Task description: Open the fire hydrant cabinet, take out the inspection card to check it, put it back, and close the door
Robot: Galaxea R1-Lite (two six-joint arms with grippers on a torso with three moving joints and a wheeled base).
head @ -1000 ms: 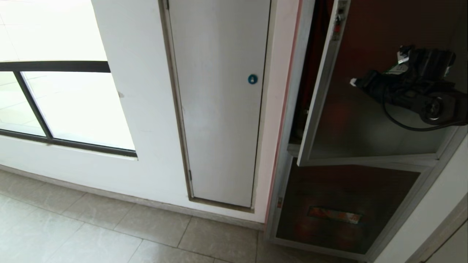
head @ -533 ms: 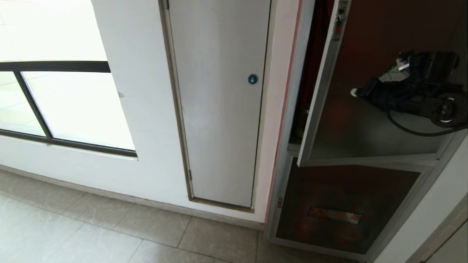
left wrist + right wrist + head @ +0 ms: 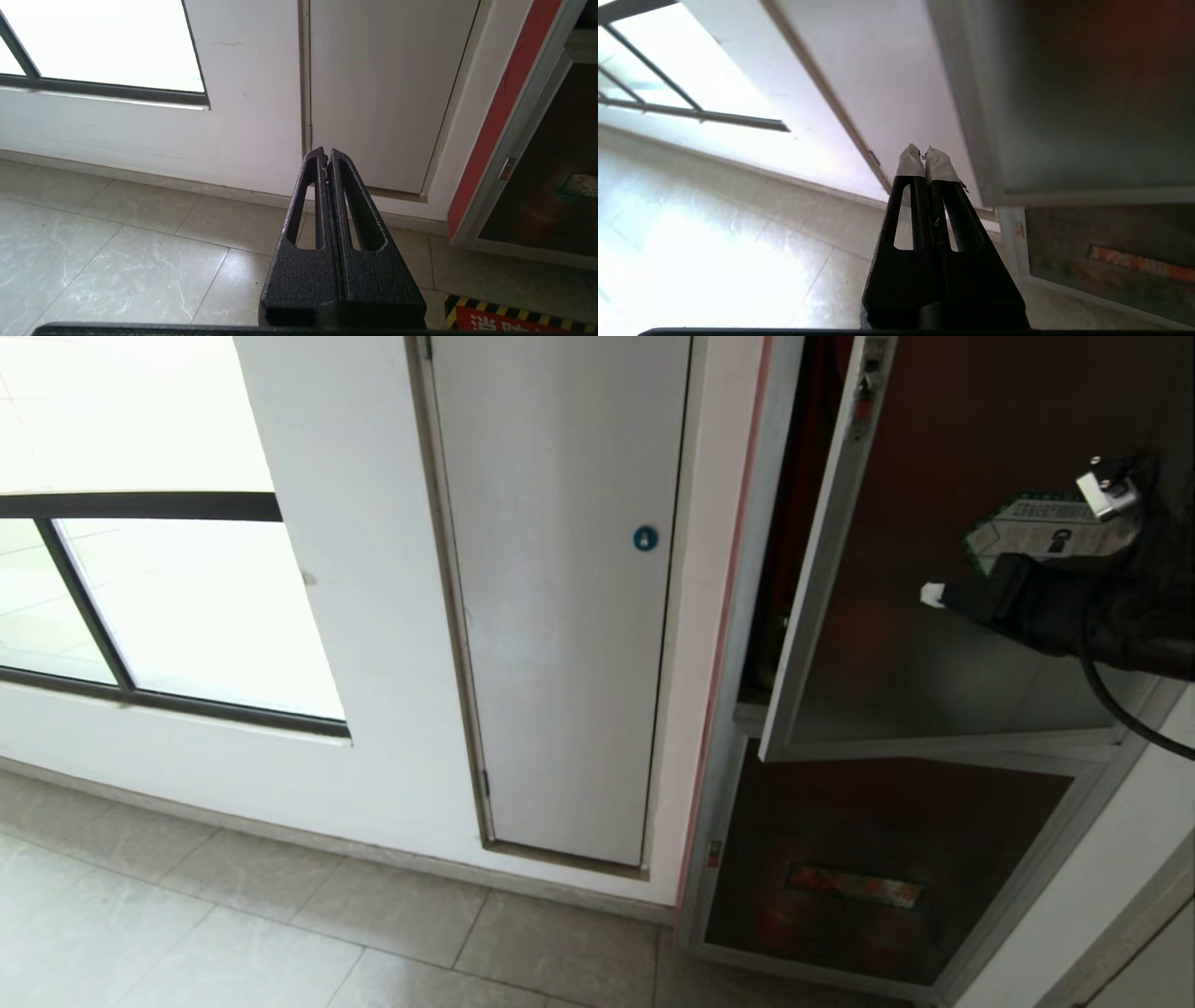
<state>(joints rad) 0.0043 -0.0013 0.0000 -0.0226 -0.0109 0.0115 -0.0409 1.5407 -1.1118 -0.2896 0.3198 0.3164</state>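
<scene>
The fire hydrant cabinet [image 3: 738, 644] stands at the right, silver-framed, with a strip of red interior showing in the gap. Its door [image 3: 896, 644], dark glass in a silver frame, hangs ajar, with a small red latch [image 3: 863, 407] on its free edge and a green-white sticker [image 3: 1041, 530] on the glass. My right gripper [image 3: 934, 595] is shut and empty, its white-taped tips in front of the glass below the sticker. In the right wrist view that gripper [image 3: 924, 156] points past the door's free edge [image 3: 971, 116]. My left gripper [image 3: 326, 156] is parked low, shut and empty. The inspection card is out of view.
A plain white narrow door [image 3: 560, 616] with a round blue lock [image 3: 645, 539] sits left of the cabinet. Below the open door is a smaller dark panel [image 3: 878, 821] with a rectangular label [image 3: 854, 885]. A window [image 3: 168, 607] is at the far left, over a tiled floor [image 3: 233, 933].
My right arm has dropped lower and drawn back to the right, uncovering the sticker on the glass. The gripper stays shut. The door has not moved.
</scene>
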